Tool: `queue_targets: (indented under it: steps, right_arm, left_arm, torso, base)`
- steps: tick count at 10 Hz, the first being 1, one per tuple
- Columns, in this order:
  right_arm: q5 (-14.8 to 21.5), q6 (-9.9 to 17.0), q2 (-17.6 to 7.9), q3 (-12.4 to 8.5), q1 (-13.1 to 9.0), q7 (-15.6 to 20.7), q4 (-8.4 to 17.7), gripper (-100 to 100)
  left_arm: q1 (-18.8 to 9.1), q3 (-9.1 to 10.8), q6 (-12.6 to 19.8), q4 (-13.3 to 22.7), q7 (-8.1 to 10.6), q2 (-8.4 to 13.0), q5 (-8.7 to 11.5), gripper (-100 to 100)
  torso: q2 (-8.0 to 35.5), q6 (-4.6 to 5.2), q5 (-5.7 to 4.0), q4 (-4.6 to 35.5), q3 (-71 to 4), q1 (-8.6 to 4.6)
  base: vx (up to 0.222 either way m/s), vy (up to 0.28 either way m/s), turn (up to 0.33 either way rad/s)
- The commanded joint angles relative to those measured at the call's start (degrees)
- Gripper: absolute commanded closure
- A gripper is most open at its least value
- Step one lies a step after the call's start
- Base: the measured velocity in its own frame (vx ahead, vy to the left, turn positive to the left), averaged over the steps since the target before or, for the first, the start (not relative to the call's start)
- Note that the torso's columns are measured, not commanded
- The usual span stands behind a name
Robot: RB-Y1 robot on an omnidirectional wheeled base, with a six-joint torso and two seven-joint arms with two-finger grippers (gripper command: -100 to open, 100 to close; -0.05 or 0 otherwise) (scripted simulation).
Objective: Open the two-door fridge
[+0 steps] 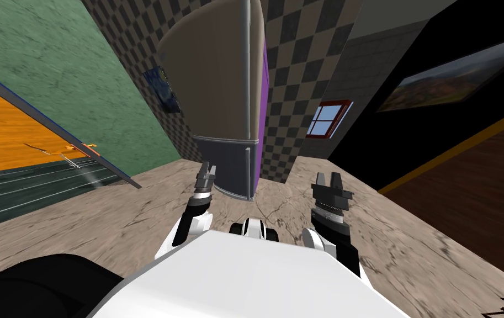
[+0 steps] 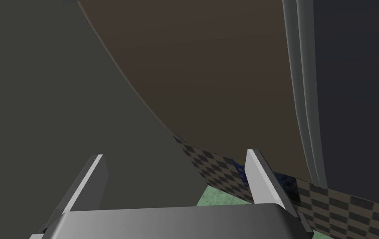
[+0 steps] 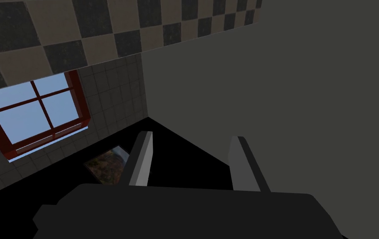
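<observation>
Floor (image 1: 134, 221): mottled beige stone. Checkered wall (image 1: 300, 66) behind, green wall (image 1: 79, 72) to the left, red-framed window (image 1: 328, 118) and a black area (image 1: 410, 138) to the right.

Left gripper (image 1: 207, 175) — fingers wide apart, nothing between them, raised just before the fridge (image 1: 217, 83), low on its front. Right gripper (image 1: 330, 185) right of the fridge, jaws parted, empty.

Fridge stands ahead against the checkered wall — curved tan upper door (image 2: 209, 74), dark grey lower door (image 1: 228, 163), long grey handle (image 2: 304, 91), purple side (image 1: 265, 110). Doors look closed.

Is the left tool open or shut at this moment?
Open. In the left wrist view the left tool has its two fingers wide apart with nothing between them, facing the brown fridge door.
</observation>
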Motion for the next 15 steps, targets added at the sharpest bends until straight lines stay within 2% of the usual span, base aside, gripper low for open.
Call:
queue_targets:
  steps: [1,3,4,6,7,9,10,12,13,14,15]
  right_arm:
    - [0.0,0.0,0.0,0.0,0.0,0.0,0.0,0]
    - [0.0,0.0,0.0,0.0,0.0,0.0,0.0,0]
    - [0.0,0.0,0.0,0.0,0.0,0.0,0.0,0]
    - [0.0,0.0,0.0,0.0,0.0,0.0,0.0,0]
    - [0.0,0.0,0.0,0.0,0.01,0.0,0.0,0]
    - [0.0,0.0,0.0,0.0,0.0,0.0,0.0,0]
    - [0.0,0.0,0.01,0.0,0.01,0.0,0.0,0]
    - [0.0,0.0,0.01,0.0,0.0,0.0,0.0,0]
    - [0.0,0.0,0.01,0.01,0.01,0.0,0.0,0]
    - [0.0,0.0,0.0,0.0,0.0,0.0,0.0,0]
    - [0.0,0.0,0.0,0.0,0.0,0.0,0.0,0]
  left_arm:
    - [-0.44,0.17,0.02,1.27,1.16,3.4,0.46,-100]
    - [-1.03,0.33,0.14,3.01,2.94,7.3,1.18,-100]
    - [-1.03,0.33,0.14,3.01,2.94,7.92,1.18,-100]
    - [-1.68,0.53,0.25,4.93,5.02,11.94,2.02,-100]
    - [-1.68,0.53,0.25,4.93,5.02,12.57,2.02,-100]
    - [-2.39,0.75,0.34,6.97,7.35,16.61,2.97,-100]
    - [-2.39,0.75,0.34,6.97,7.35,17.38,2.97,-100]
    - [-3.15,0.98,0.43,9.13,9.88,21.17,4.0,-100]
    - [-3.15,0.98,0.43,9.13,9.88,22.37,4.0,-100]
    - [-3.55,1.11,0.48,10.26,11.2,24.36,4.54,-100]
    - [-3.55,1.11,0.48,10.26,11.2,24.94,4.54,-100]
  torso:
    - [-0.06,0.0,-0.02,-0.01,-0.04,-0.08]
    - [0.03,0.0,0.0,0.01,0.01,-0.01]
    - [-0.01,0.0,-0.03,0.0,-0.01,-0.09]
    - [-0.02,0.0,-0.02,0.0,-0.02,-0.05]
    - [-0.09,0.0,-0.01,-0.02,-0.06,-0.03]
    - [0.03,0.0,0.02,0.01,0.01,0.05]
    - [-0.02,-0.01,-0.03,0.0,-0.01,-0.13]
    - [0.03,-0.01,-0.01,0.01,0.01,-0.04]
    - [-0.09,0.0,-0.03,-0.02,-0.05,-0.1]
    - [-0.04,0.03,0.0,-0.01,-0.04,0.06]
    - [0.02,-0.01,0.03,0.01,0.01,0.08]
  base:
    - [0.056,-0.066,0.045]
    - [0.053,-0.082,0.077]
    - [0.054,-0.097,0.056]
    - [0.076,-0.106,0.103]
    - [0.066,-0.082,0.051]
    - [0.072,-0.106,0.116]
    - [0.064,-0.121,0.058]
    - [0.078,-0.138,0.135]
    - [0.081,-0.115,0.043]
    - [0.068,-0.105,0.08]
    - [0.051,-0.09,0.053]
